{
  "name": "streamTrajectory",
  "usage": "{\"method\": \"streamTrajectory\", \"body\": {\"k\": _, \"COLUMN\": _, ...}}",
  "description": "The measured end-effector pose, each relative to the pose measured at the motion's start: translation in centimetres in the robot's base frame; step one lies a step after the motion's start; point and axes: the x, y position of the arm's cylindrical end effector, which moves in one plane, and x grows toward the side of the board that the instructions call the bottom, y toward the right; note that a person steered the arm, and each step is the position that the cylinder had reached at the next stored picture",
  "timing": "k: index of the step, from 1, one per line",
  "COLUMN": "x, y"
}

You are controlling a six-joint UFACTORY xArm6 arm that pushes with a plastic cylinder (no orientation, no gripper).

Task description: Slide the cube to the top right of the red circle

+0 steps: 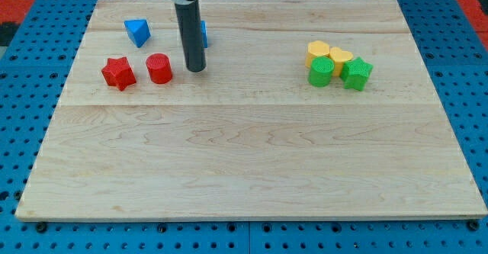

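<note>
A red circle block (159, 68) lies at the board's upper left. A blue cube (203, 33) sits up and right of it, mostly hidden behind my rod; only its right edge shows. My tip (197, 69) rests on the board just right of the red circle and just below the blue cube. A red star block (118, 72) lies left of the red circle. A blue triangle block (138, 32) lies above the two red blocks.
At the upper right a cluster holds a yellow block (318, 51), a yellow heart-like block (340, 56), a green round block (320, 72) and a green star-like block (356, 73). The wooden board (244, 162) lies on a blue pegboard.
</note>
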Motion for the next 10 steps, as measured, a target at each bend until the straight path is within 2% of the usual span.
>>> {"method": "streamTrajectory", "body": {"k": 1, "x": 0.0, "y": -6.5}}
{"method": "streamTrajectory", "body": {"k": 2, "x": 0.0, "y": -7.6}}
{"method": "streamTrajectory", "body": {"k": 3, "x": -1.3, "y": 0.9}}
{"method": "streamTrajectory", "body": {"k": 4, "x": -6.3, "y": 7.2}}
{"method": "streamTrajectory", "body": {"k": 5, "x": -8.1, "y": 4.7}}
{"method": "streamTrajectory", "body": {"k": 6, "x": -7.7, "y": -3.6}}
{"method": "streamTrajectory", "body": {"k": 7, "x": -9.8, "y": -1.0}}
{"method": "streamTrajectory", "body": {"k": 8, "x": -12.7, "y": -3.9}}
{"method": "streamTrajectory", "body": {"k": 10, "x": -5.7, "y": -7.3}}
